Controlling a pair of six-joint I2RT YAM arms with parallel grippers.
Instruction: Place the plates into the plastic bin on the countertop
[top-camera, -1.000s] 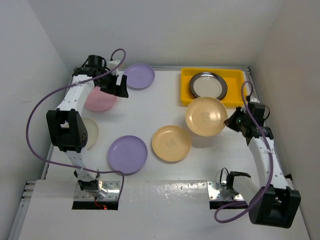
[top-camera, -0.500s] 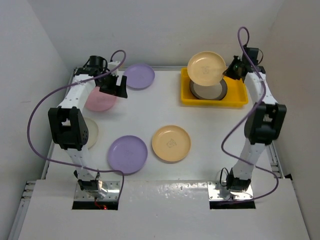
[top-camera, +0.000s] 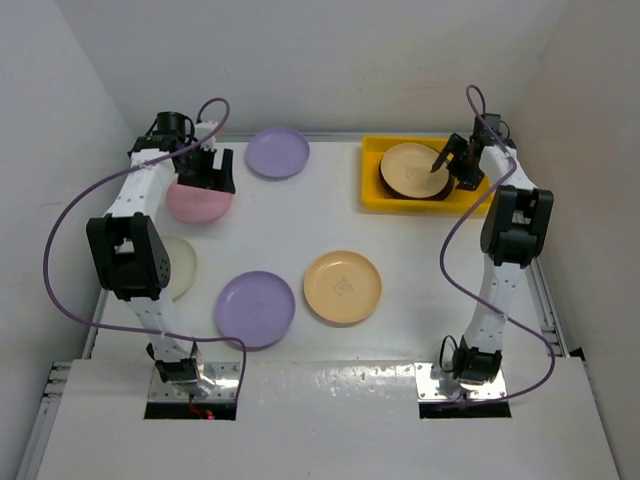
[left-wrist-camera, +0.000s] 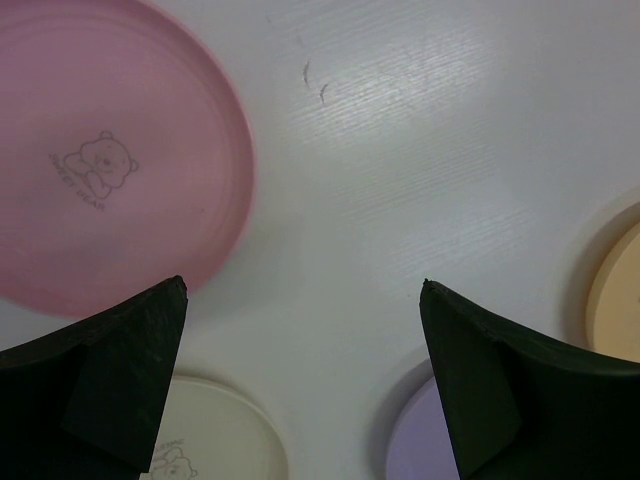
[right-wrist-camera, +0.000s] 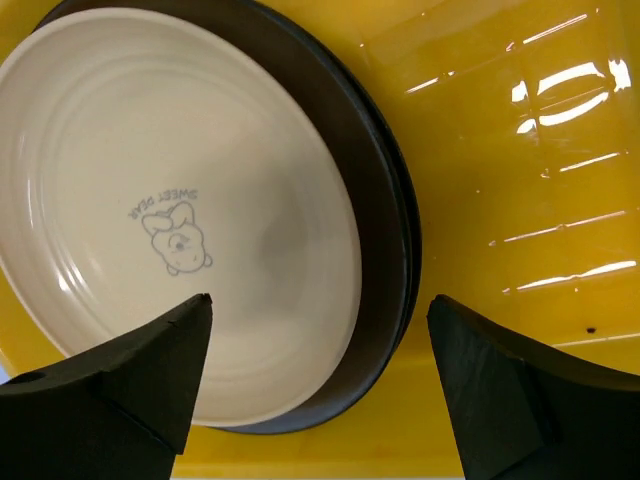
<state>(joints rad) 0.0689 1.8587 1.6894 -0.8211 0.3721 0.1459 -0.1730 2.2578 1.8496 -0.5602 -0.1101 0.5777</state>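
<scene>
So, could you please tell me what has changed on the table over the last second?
The right gripper carried the tan plate from mid-table to the yellow bin, set it on the dark-rimmed plate and opened. The left gripper shifted slightly left near the pink plate. Nothing else moved.

Dark-rimmed round metallic plate mostly hidden under tan-yellow round plate. Cream-white round plate half behind left arm. Left wrist view: round pink plate cut by frame edges.
</scene>
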